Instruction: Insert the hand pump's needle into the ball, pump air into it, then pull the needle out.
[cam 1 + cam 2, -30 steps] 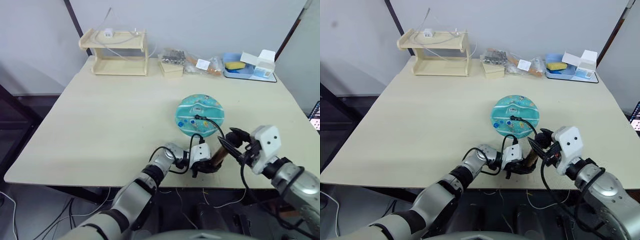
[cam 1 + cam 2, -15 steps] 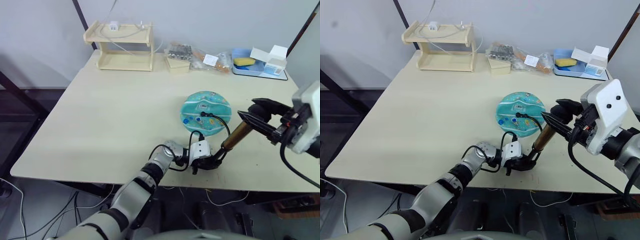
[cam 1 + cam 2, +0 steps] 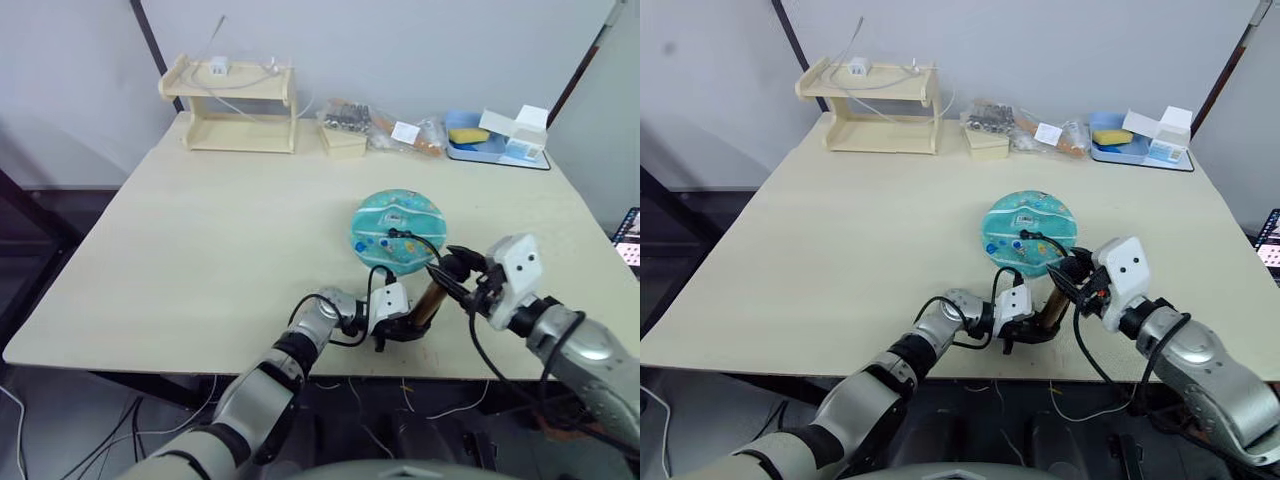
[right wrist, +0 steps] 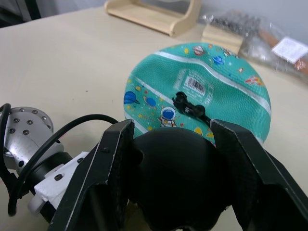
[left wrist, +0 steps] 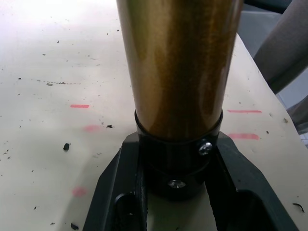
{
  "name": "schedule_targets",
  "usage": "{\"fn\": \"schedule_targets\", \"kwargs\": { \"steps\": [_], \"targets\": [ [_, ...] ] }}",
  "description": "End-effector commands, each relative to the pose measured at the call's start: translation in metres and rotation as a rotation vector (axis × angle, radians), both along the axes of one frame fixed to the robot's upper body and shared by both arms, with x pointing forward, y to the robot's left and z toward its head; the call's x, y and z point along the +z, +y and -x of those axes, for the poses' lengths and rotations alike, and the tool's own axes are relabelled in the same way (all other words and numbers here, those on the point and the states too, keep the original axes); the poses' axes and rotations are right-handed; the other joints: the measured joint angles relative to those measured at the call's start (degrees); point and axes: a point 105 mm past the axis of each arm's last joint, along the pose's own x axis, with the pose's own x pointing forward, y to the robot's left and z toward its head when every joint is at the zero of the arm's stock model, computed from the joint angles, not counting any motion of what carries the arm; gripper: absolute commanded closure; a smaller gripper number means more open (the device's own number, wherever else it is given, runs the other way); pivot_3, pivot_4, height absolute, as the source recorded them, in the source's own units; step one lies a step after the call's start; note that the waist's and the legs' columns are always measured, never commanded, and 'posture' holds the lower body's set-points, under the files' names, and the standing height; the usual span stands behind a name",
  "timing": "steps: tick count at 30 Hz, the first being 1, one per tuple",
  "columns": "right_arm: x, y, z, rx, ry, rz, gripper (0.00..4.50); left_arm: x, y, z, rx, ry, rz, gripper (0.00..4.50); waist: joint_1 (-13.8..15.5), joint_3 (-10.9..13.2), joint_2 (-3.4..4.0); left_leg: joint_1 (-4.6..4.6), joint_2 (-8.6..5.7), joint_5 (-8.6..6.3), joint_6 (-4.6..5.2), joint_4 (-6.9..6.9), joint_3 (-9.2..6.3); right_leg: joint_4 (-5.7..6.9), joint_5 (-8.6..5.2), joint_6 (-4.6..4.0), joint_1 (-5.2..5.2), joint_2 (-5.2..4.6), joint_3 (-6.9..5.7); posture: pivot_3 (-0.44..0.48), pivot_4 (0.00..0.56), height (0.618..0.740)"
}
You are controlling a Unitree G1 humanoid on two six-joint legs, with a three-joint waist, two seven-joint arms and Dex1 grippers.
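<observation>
The hand pump is standing tilted near the front edge of the desk, just in front of the ball. The left pincer is clamping the pump's black bottom cap, one finger on each side, and the amber cylinder is running out of the left wrist view, so its upper end is cut off there. The right pincer is gripping the round black knob, which is bulging between the two fingers and hiding most of the cylinder below it in the right wrist view.

The ball is lying flattened on the desk, teal with white seams and small space cartoons. Its white label is carrying a barcode; any writing on it is too small to read. The black hose is arching from the pump to a small black fitting sitting on the ball beside the label; the needle itself is too tiny to make out, so whether it is inside is unclear.
</observation>
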Motion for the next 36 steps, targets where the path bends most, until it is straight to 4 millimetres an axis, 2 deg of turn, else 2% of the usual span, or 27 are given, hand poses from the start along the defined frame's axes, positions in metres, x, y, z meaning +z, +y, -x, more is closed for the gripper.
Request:
{"fn": "schedule_targets", "kwargs": {
  "steps": [1, 3, 7, 10, 15, 18, 23, 25, 28, 30, 31, 34, 36],
  "targets": [
    [-0.061, -0.024, 0.011, -0.088, 0.246, 0.096, 2.43, -0.016, 0.011, 0.009, -0.012, 0.051, -0.064, 3.41, 0.02, 0.0, 0.0, 0.16, 0.05, -0.02, -0.03, -0.07, -0.02, -0.02, -0.03, -0.05, 0.14, -0.07, -0.03, 0.0, 0.15, 0.74],
    [-0.038, -0.031, 0.009, -0.111, 0.179, 0.071, 2.43, -0.016, 0.009, 0.009, -0.014, 0.048, -0.062, 3.41, 0.14, -0.05, 0.03, 0.31, 0.06, -0.03, -0.06, -0.2, -0.05, -0.02, -0.08, -0.12, 0.23, -0.24, -0.2, 0.0, 0.15, 0.74],
    [0.013, -0.048, 0.011, -0.158, 0.047, 0.037, 2.43, -0.014, -0.004, 0.014, -0.053, 0.039, -0.051, 3.41, 1.18, 0.45, 0.98, 0.19, -0.01, 0.01, 0.01, -0.29, -0.07, -0.03, -0.13, -0.18, 0.17, -0.52, -0.94, 0.0, 0.15, 0.74],
    [0.049, -0.055, 0.017, -0.174, -0.033, 0.026, 2.43, -0.012, -0.017, 0.022, -0.101, 0.039, -0.038, 3.41, 1.83, 0.63, 1.39, -0.39, -0.18, 0.1, 0.14, -0.15, -0.08, -0.03, -0.15, -0.11, -0.21, -0.42, -1.11, 0.0, 0.15, 0.74],
    [0.095, -0.067, 0.029, -0.205, -0.123, 0.046, 2.43, -0.008, -0.028, 0.027, -0.139, 0.034, -0.029, 3.41, 2.37, 1.01, 1.95, -1.21, -0.66, 0.12, 0.17, -0.01, -0.11, -0.01, -0.14, -0.01, -0.84, -0.62, -1.07, 0.0, 0.15, 0.74],
    [0.115, -0.071, 0.037, -0.214, -0.148, 0.061, 2.43, -0.008, -0.028, 0.026, -0.143, 0.032, -0.033, 3.41, 2.52, 1.23, 1.89, -1.61, -0.91, 0.12, 0.18, 0.13, -0.18, -0.01, 0.05, 0.15, -1.1, -0.72, -1.09, 0.0, 0.15, 0.74],
    [0.125, -0.073, 0.042, -0.235, -0.142, 0.085, 2.44, -0.009, -0.026, 0.026, -0.149, 0.031, -0.039, 3.41, 2.73, 1.6, 1.7, -1.62, -0.97, 0.12, 0.18, 0.12, -0.17, -0.01, -0.04, 0.21, -1.1, -0.77, -1.09, 0.0, 0.15, 0.74],
    [0.125, -0.074, 0.04, -0.247, -0.14, 0.072, 2.45, -0.009, -0.025, 0.026, -0.148, 0.03, -0.043, 3.41, 2.73, 1.62, 1.65, -1.62, -0.97, 0.12, 0.18, 0.12, -0.16, -0.01, -0.06, 0.25, -1.1, -0.76, -1.1, 0.0, 0.15, 0.74],
    [0.09, -0.068, 0.033, -0.244, -0.043, 0.011, 2.45, -0.013, -0.019, 0.024, -0.138, 0.025, -0.065, 3.41, 2.67, 1.63, 1.37, -1.58, -0.96, 0.12, 0.18, 0.12, -0.16, -0.01, -0.09, 0.31, -1.09, -0.74, -1.1, 0.0, 0.15, 0.74],
    [0.06, -0.062, 0.032, -0.227, 0.047, 0.017, 2.46, -0.013, -0.019, 0.023, -0.13, 0.024, -0.065, 3.41, 2.51, 1.62, 1.35, -1.53, -0.9, 0.12, 0.18, 0.12, -0.19, -0.01, -0.12, 0.32, -1.03, -0.67, -1.18, 0.0, 0.15, 0.74],
    [0.05, -0.06, 0.032, -0.22, 0.068, 0.022, 2.47, -0.013, -0.019, 0.023, -0.127, 0.024, -0.064, 3.41, 2.35, 1.59, 1.32, -1.52, -0.9, 0.13, 0.19, 0.12, -0.2, 0.0, -0.14, 0.3, -1.02, -0.67, -1.18, 0.0, 0.15, 0.74],
    [-0.016, -0.055, 0.029, -0.22, 0.225, 0.014, 2.47, -0.014, -0.019, 0.022, -0.119, 0.024, -0.063, 3.41, 1.74, 1.16, 0.82, -1.35, -0.85, 0.12, 0.18, 0.12, -0.33, 0.0, -0.2, 0.25, -0.81, -0.62, -1.26, 0.0, 0.15, 0.74],
    [-0.051, -0.051, 0.032, -0.216, 0.293, 0.013, 2.47, -0.013, -0.019, 0.022, -0.113, 0.024, -0.061, 3.41, 1.52, 0.78, 0.44, -1.2, -0.74, 0.12, 0.18, 0.1, -0.44, 0.0, -0.23, 0.2, -0.68, -0.56, -1.36, 0.0, 0.15, 0.74]
  ]
}}
